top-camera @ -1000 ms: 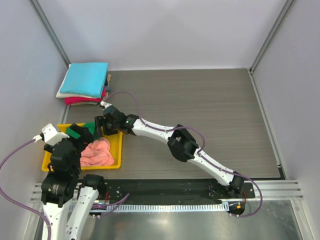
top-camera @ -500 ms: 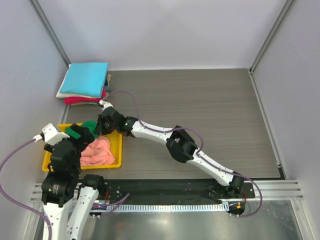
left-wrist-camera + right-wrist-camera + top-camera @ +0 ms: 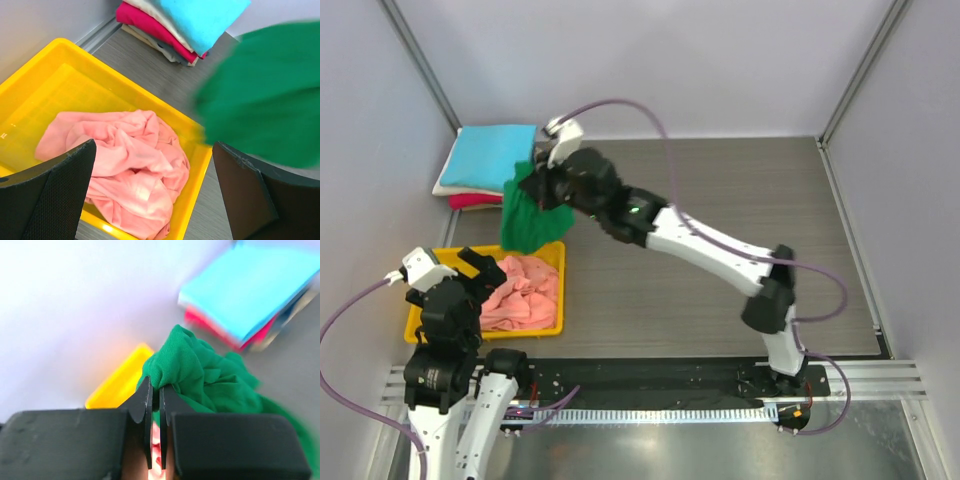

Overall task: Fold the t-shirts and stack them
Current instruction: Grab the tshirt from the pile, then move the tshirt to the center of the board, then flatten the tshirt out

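Note:
My right gripper point(image 3: 542, 183) is shut on a bunch of the bright green t-shirt point(image 3: 528, 215), which hangs in the air above the far end of the yellow tray point(image 3: 556, 300). In the right wrist view the green t-shirt point(image 3: 210, 377) is pinched between the fingers. A crumpled salmon-pink t-shirt point(image 3: 520, 292) lies in the tray. Folded t-shirts point(image 3: 492, 165), sky-blue on top with cream and red below, are stacked at the far left corner. My left gripper point(image 3: 155, 200) stands open over the pink t-shirt point(image 3: 125, 165) with nothing between its fingers.
The yellow tray sits at the near left, beside my left arm. Grey walls point(image 3: 380, 150) close in the left, back and right sides. The right arm point(image 3: 720, 255) stretches diagonally across the dark wood-grain table point(image 3: 740, 190).
My right gripper closed on the green t-shirt in the tray and lifted it up and away toward the folded stack. The left arm has not moved.

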Tool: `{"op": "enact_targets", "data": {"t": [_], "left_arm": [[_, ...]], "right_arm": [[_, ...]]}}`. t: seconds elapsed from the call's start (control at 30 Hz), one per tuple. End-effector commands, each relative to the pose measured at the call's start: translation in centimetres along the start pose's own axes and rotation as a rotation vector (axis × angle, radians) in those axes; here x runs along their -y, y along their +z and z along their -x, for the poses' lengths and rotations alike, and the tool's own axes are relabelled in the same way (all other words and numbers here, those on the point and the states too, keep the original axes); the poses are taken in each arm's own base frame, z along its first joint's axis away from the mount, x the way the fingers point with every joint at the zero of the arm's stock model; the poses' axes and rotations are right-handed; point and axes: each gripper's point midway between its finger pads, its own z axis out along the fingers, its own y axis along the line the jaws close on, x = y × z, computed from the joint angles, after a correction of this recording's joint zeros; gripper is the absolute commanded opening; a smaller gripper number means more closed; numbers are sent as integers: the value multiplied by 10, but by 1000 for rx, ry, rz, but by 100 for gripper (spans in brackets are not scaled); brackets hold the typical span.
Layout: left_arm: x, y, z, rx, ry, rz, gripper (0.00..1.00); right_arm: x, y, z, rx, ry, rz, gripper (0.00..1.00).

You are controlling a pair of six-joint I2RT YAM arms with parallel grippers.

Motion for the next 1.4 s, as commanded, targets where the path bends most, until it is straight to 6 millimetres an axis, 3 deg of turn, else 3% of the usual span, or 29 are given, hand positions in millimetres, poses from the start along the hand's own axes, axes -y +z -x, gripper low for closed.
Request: {"op": "enact_targets", "data": {"t": [0.0,0.03,0.07,0.1,0.13,0.17,0.2,0.23,0.27,0.3,0.33,0.37,0.4,0.43,0.47,0.53,0.63,0.67,0.8,0.93,1.07,1.1,1.17,1.2,1.23,1.27,1.37], "left_arm": [[-1,0,7,13,12,16,100],[-1,1,7,10,15,14,100],[0,1,7,9,18,12,100],[0,2,6,5,23,12,100],[2,1,5,-1,26,1,100],[4,1,4,-8,40,-9,100],[5,2,3,-15,46,-16,100],[8,4,1,-28,54,-26,100],[14,4,-3,-49,61,-58,100],[18,4,-6,-66,72,-81,100],[23,9,-11,-96,83,-94,99],[31,10,-18,-129,83,-132,99],[38,13,-23,-156,75,-150,98],[43,22,-34,-222,81,-139,97],[54,25,-48,-302,61,-170,96],[64,39,-82,-466,14,-140,93],[68,52,-112,-559,-53,-103,92],[59,56,-133,-605,-57,-63,91],[34,68,-159,-588,-102,63,94],[-4,80,-162,-498,-126,261,100],[-40,91,-155,-482,-220,417,100],[-60,96,-148,-455,-274,493,100],[-74,101,-144,-468,-356,535,100],[-93,104,-132,-432,-422,588,100],[-97,105,-126,-422,-449,595,100],[-97,107,-103,-362,-477,578,100],[-61,103,-56,-236,-491,399,100]], "right_arm": [[3,-90,135,311,-49,-64,1],[8,-100,137,315,-55,-85,1],[30,-102,118,282,-62,-162,1],[36,-131,134,324,-49,-191,1],[48,-140,128,320,-41,-238,1],[77,-144,92,261,-44,-328,6],[102,-158,81,262,-31,-433,16],[121,-184,85,289,6,-488,30],[158,-188,29,182,50,-568,73],[173,-192,3,107,86,-560,83],[213,-208,-9,78,147,-642,88],[244,-226,-60,-49,207,-742,90],[257,-237,-77,-94,240,-774,90],[272,-255,-81,-92,265,-817,90],[282,-269,-105,-132,271,-851,91],[287,-287,-109,-117,283,-867,92],[290,-298,-97,-90,256,-893,93],[291,-300,-90,-77,251,-899,93],[298,-298,-81,-90,233,-907,94],[313,-293,-84,-124,237,-932,94],[347,-304,-99,-162,312,-1005,94],[353,-308,-105,-173,338,-1014,94],[379,-328,-116,-172,408,-1081,94],[389,-338,-120,-167,443,-1108,93],[394,-341,-125,-172,480,-1098,93],[410,-358,-131,-154,530,-1138,91],[423,-364,-141,-141,598,-1115,87]]}}
